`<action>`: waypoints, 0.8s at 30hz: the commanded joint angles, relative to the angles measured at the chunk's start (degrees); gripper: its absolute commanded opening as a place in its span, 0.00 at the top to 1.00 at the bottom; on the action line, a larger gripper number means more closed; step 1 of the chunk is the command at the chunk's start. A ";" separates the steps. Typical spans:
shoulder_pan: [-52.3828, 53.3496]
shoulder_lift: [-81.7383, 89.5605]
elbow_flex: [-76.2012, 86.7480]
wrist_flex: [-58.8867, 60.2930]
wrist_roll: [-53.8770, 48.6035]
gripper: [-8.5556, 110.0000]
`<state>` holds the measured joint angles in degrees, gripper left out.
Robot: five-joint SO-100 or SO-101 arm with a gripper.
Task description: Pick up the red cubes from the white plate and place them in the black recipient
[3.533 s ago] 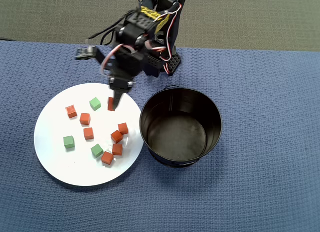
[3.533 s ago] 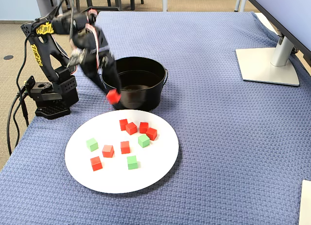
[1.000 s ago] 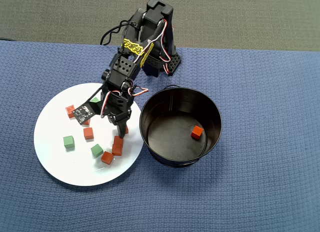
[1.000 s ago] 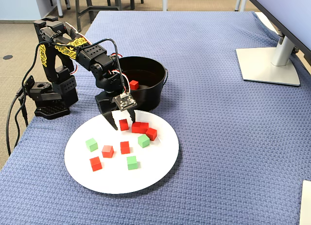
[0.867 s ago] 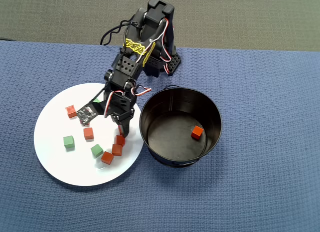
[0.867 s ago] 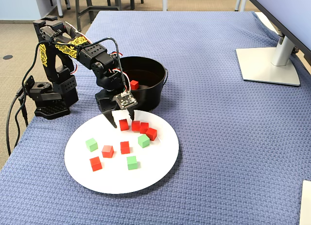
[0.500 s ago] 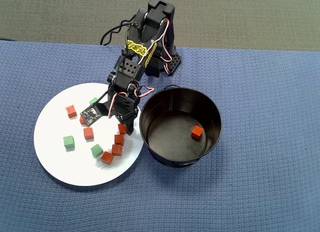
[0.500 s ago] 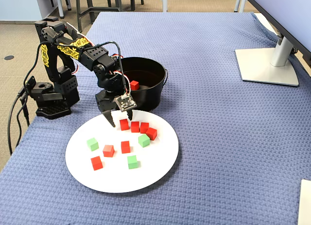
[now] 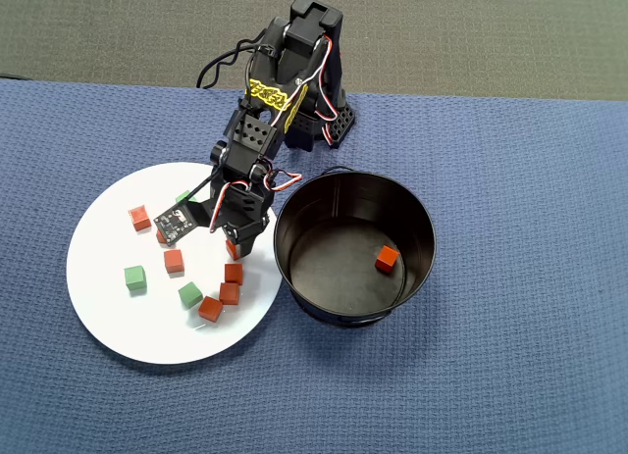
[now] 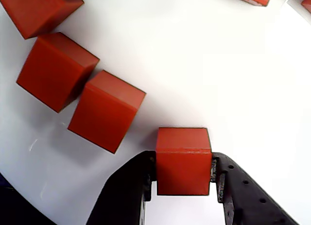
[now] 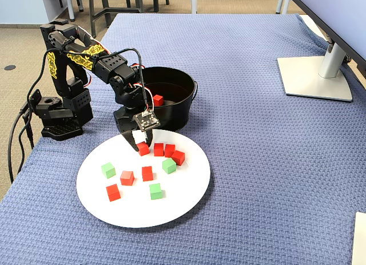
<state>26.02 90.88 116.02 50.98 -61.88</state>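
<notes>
- Gripper (image 10: 183,179): black fingers (image 10: 131,186) clamped on both sides of one matte red cube (image 10: 183,159), which sits on the white plate (image 9: 108,317) near its pot-side edge.
- White plate: round, flat, smooth, on blue woven cloth (image 11: 257,162). In the fixed view it carries seven red cubes, including the gripped one, and three green cubes (image 11: 108,170).
- Black recipient (image 9: 422,228): round, tall-walled, glossy inside; holds one red cube (image 9: 387,259).
</notes>
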 commanded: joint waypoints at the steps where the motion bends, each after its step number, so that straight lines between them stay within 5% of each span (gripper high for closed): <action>1: 0.53 1.93 -2.20 -1.05 2.02 0.93; 12: 0.18 22.68 -22.24 29.36 13.01 0.93; 24: -13.71 28.21 -28.48 33.49 21.88 0.93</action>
<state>19.25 116.10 91.32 83.41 -43.59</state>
